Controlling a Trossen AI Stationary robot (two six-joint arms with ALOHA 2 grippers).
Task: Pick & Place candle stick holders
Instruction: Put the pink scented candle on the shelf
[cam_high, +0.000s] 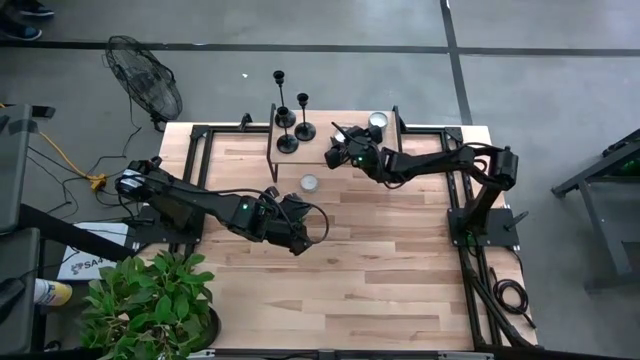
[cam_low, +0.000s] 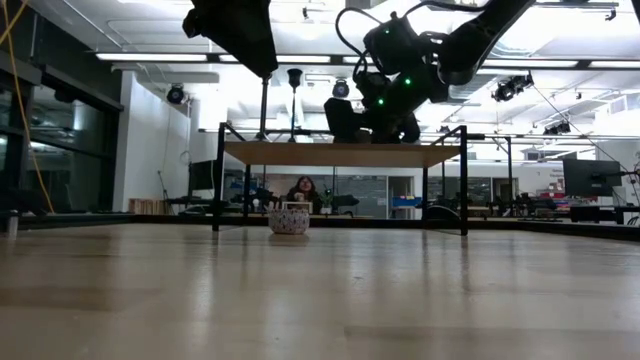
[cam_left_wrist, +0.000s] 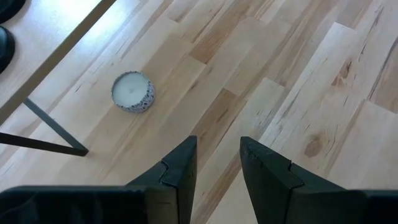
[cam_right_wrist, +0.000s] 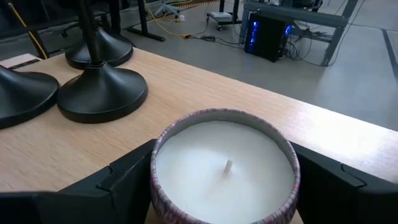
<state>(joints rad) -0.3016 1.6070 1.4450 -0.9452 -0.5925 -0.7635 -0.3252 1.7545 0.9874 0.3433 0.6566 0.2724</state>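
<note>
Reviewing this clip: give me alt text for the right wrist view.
A white candle in a patterned tin sits between the right gripper's two dark fingers, on a raised wooden shelf. The round black bases of three candlesticks stand just beyond it, with floor and equipment behind.

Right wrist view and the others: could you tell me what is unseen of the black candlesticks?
Right wrist view: the slim black metal candlesticks show only round bases and lower stems; the top edge cuts off upper stems and cups.
Low view: the raised wooden shelf hides their bases.
High view: their cups are small but visible.
</note>
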